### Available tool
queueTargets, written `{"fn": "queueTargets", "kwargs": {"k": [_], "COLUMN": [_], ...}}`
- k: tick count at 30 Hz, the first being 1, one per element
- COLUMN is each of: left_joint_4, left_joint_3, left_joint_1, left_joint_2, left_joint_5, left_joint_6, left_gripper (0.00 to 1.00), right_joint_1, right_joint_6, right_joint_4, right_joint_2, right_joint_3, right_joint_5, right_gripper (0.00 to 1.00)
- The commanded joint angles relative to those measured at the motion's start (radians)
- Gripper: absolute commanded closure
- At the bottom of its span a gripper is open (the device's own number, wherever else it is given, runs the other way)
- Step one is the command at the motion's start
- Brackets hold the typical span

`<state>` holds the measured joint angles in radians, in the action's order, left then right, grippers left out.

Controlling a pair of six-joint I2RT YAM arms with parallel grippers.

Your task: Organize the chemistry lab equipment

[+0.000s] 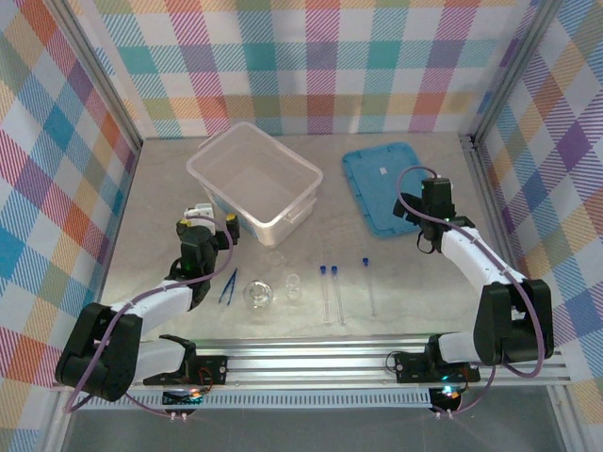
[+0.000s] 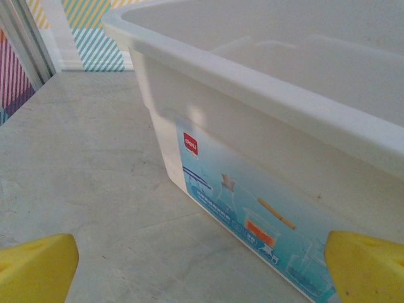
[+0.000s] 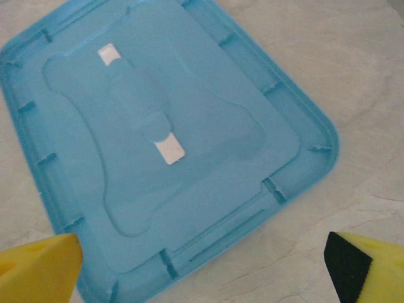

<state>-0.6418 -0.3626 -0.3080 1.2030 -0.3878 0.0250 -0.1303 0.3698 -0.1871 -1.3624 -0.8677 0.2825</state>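
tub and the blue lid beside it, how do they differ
Colour: the tub is translucent white, the lid solid blue. Shape: the tub is deep with tall walls and an open top, the lid flat and shallow. Markings: the tub carries a printed label on one side wall, the lid two small white patches. Both are rounded rectangles resting on the table, apart from each other.
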Motion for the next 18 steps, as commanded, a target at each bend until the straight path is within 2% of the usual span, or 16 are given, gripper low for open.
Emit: {"fn": "queueTargets", "kwargs": {"k": [1,3,11,15,18], "left_joint_4": [0.057,0.071,0.066,0.031,0.052], "left_joint_3": [-0.038,-0.034,-0.007,0.015,0.012], "left_joint_1": [-0.047,-0.081,-0.202,-0.3,-0.333], "left_joint_2": [-0.052,-0.077,-0.096,-0.117,-0.151], "left_joint_5": [-0.087,-0.135,-0.208,-0.271,-0.288], "left_joint_6": [0.022,0.017,0.016,0.072,0.096], "left_gripper": [0.0,0.0,0.0,0.0,0.0], "right_joint_1": [-0.024,-0.032,-0.045,-0.062,-0.082], "right_joint_6": [-0.002,-0.008,-0.008,0.014,0.016], "right_joint_4": [-0.056,-0.093,-0.182,-0.196,-0.207], "right_joint_2": [0.031,0.038,0.056,0.049,0.043], "right_joint_3": [-0.055,-0.073,-0.118,-0.129,-0.146], "right_joint_5": [-0.017,-0.014,-0.041,-0.025,-0.013], "right_gripper": [0.01,0.01,0.01,0.01,0.01]}}
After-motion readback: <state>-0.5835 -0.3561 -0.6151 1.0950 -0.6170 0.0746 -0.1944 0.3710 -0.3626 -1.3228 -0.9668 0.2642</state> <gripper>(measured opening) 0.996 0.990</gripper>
